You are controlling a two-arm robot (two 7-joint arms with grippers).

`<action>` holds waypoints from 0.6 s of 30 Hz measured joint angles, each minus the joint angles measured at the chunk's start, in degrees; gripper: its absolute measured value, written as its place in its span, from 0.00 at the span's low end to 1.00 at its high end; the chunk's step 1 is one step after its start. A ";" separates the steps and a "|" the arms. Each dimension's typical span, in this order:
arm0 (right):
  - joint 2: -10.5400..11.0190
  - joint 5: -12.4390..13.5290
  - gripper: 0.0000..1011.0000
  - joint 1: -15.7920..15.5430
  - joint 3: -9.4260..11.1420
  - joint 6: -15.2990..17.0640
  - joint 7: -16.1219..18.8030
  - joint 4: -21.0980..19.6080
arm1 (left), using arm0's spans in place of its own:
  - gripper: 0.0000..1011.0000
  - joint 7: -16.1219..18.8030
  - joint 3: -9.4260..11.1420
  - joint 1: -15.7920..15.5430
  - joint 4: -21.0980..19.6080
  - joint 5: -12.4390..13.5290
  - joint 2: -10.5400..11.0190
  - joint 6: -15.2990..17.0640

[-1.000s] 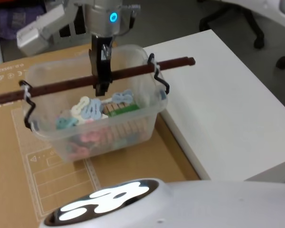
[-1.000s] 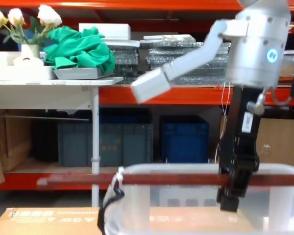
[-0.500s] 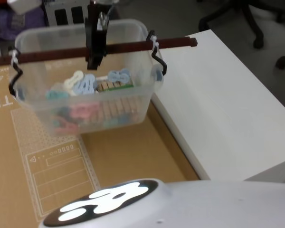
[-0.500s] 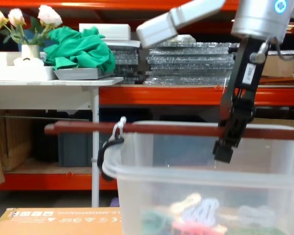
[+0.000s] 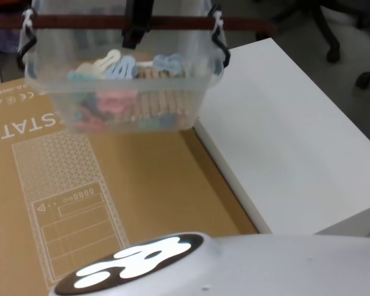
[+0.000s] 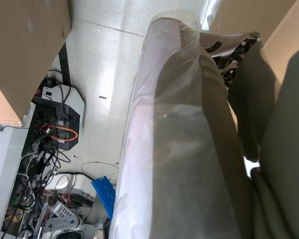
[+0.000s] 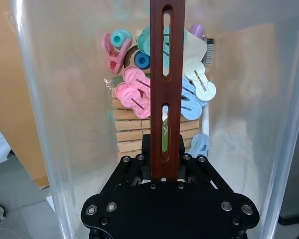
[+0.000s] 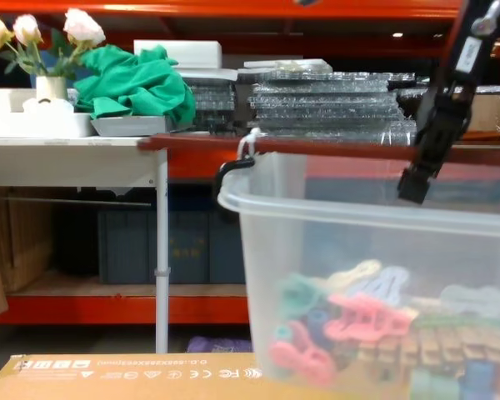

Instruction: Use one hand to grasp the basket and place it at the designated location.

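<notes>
The basket (image 5: 117,80), a translucent white tub with coloured clips and wooden pegs inside, hangs in the air above the cardboard sheet. My right gripper (image 5: 135,28) is shut on the middle of its dark reddish-brown bar handle (image 5: 80,22), and a white zip tie holds the bar to the wire bail at each end. From the chest, the basket (image 8: 358,250) hangs high at the right, with the right gripper (image 8: 425,162) on the handle (image 8: 317,147). In the right wrist view the right gripper (image 7: 165,164) clamps the slotted handle (image 7: 167,74) above the clips (image 7: 139,94).
A brown printed cardboard sheet (image 5: 111,197) lies below the basket. A white tabletop (image 5: 283,142) adjoins it on the right. Office chair legs (image 5: 320,24) stand beyond. Orange shelving with dark blue crates (image 8: 183,242) and a white side table (image 8: 75,137) with flowers stand behind.
My right gripper has lifted the basket off the cardboard. It has risen steadily and shifted a little toward the right.
</notes>
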 joint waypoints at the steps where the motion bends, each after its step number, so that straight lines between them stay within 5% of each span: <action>1: 0.38 -0.09 0.22 0.03 0.22 0.40 -0.05 -0.24 | 0.00 0.00 0.00 0.00 0.01 0.01 0.00 0.00; 18: 9.41 -2.50 0.22 -0.89 4.46 11.12 -1.80 -5.75 | 0.00 0.00 0.00 0.00 0.03 0.02 0.00 0.00</action>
